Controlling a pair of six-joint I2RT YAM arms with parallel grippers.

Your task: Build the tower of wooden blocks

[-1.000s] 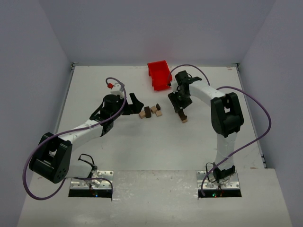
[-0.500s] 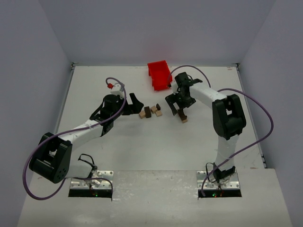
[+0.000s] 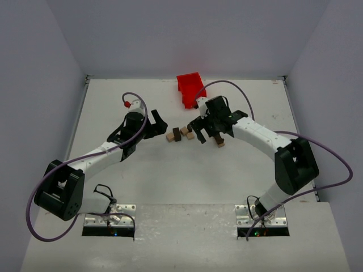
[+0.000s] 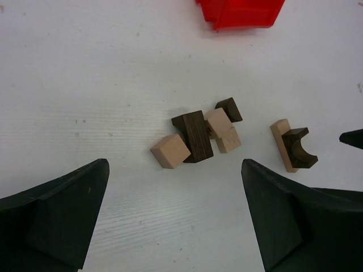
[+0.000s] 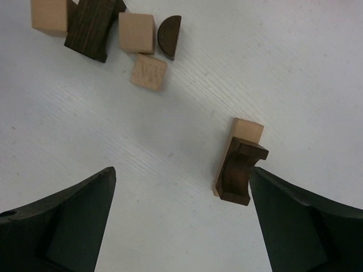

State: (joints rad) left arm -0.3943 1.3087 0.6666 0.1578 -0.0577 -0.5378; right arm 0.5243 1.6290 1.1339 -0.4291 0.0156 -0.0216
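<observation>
The wood block tower (image 3: 220, 142) is a dark arch block (image 5: 238, 170) on a pale plank (image 5: 247, 130), right of table centre. To its left lies a loose cluster: a pale cube (image 4: 170, 151), a dark block (image 4: 195, 136), two more pale cubes (image 5: 136, 32) (image 5: 148, 72) and a dark half-round (image 5: 169, 37). My right gripper (image 3: 209, 136) (image 5: 182, 173) hovers open just left of the tower, holding nothing. On the cluster's left my left gripper (image 3: 158, 127) (image 4: 174, 175) stands open and empty, facing the blocks.
A red plastic bin (image 3: 190, 89) stands at the back centre, behind the blocks, and shows at the top edge of the left wrist view (image 4: 241, 11). White walls (image 3: 57, 68) close in the table on three sides.
My right gripper has opened, let go of the dark arch block and shifted up and left, with its elbow swinging out to the right. The left arm has edged slightly.
</observation>
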